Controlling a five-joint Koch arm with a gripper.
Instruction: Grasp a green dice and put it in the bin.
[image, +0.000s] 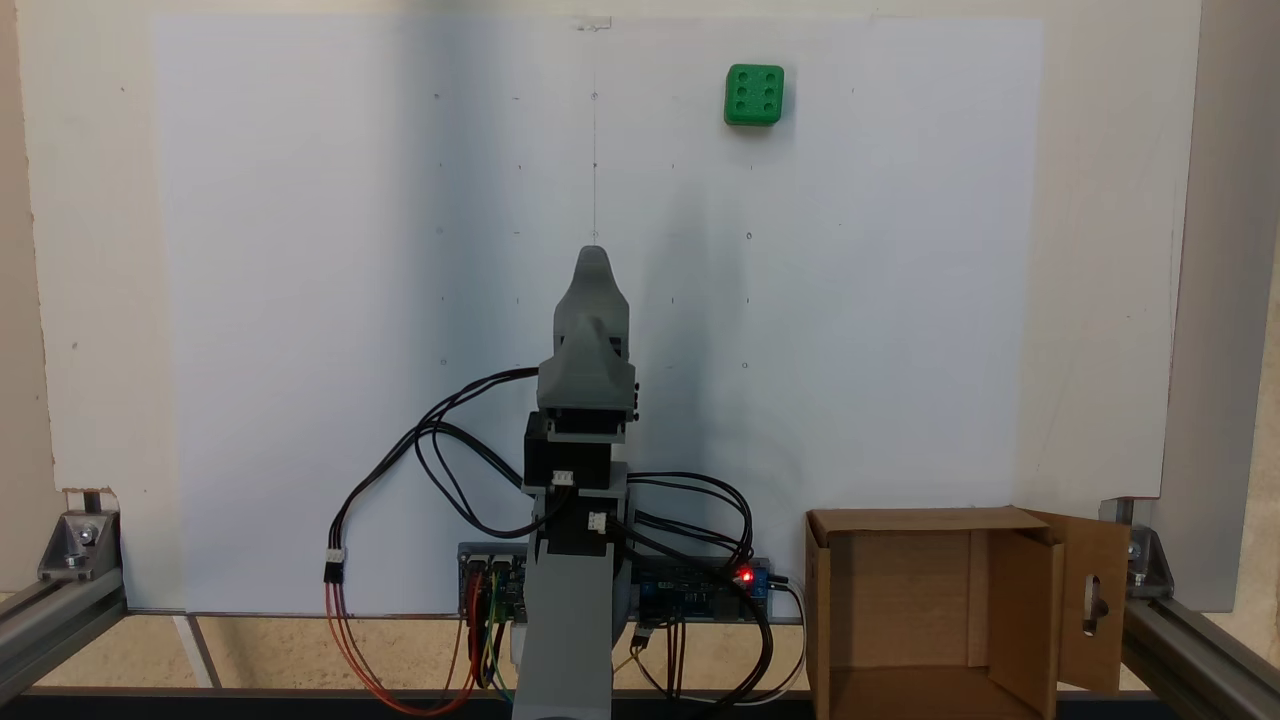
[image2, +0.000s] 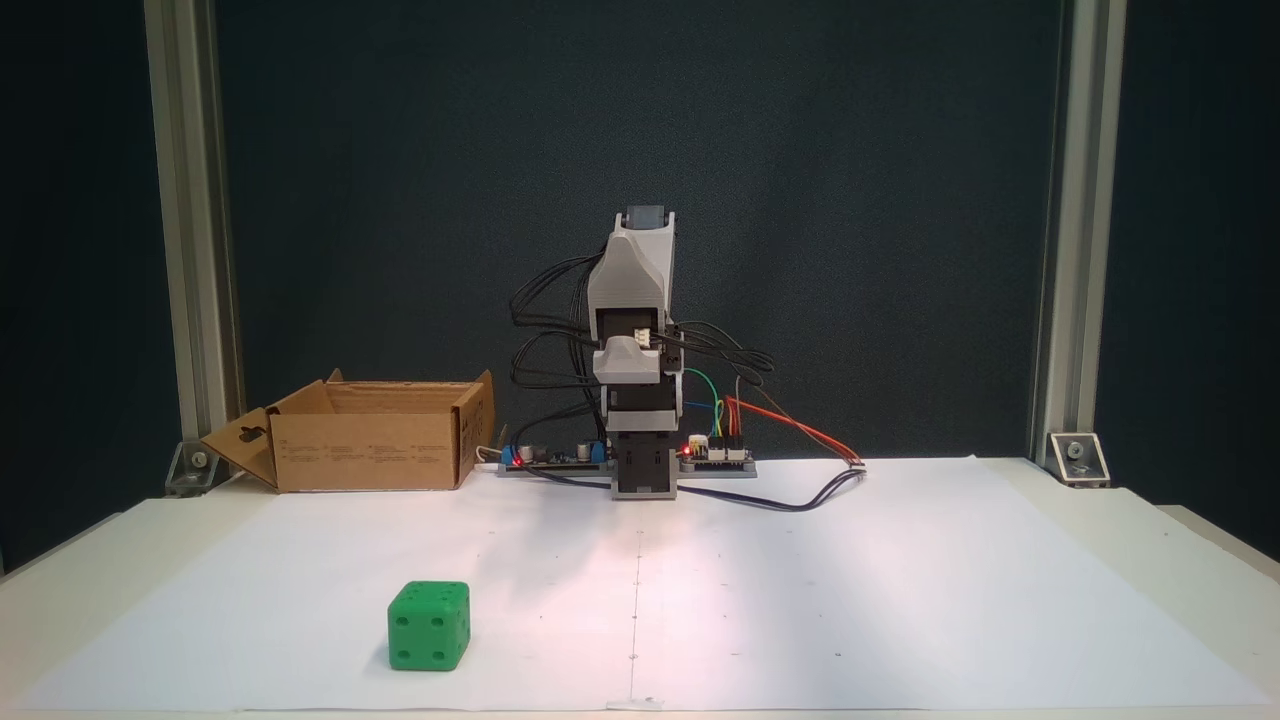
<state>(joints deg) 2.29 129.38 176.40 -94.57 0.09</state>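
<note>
The green dice (image: 754, 95) (image2: 429, 626) sits alone on the white paper, far out from the arm's base. The bin (image: 1020, 600) (image2: 365, 450) is an open brown cardboard box beside the arm's base, and its slotted flap (image: 1095, 600) (image2: 245, 440) hangs outward. The grey arm is folded up over its base. My gripper (image: 594, 258) (image2: 632, 352) points out toward the middle of the paper, well short of the dice. Its jaws are partly open with nothing between them.
Circuit boards (image: 700, 585) (image2: 715, 455) and loose cables (image: 440, 450) lie around the arm's base. Aluminium frame posts (image2: 190, 230) (image2: 1060, 230) stand at the table's corners. White paper (image: 300, 300) (image2: 900, 600) covers the table between arm and dice.
</note>
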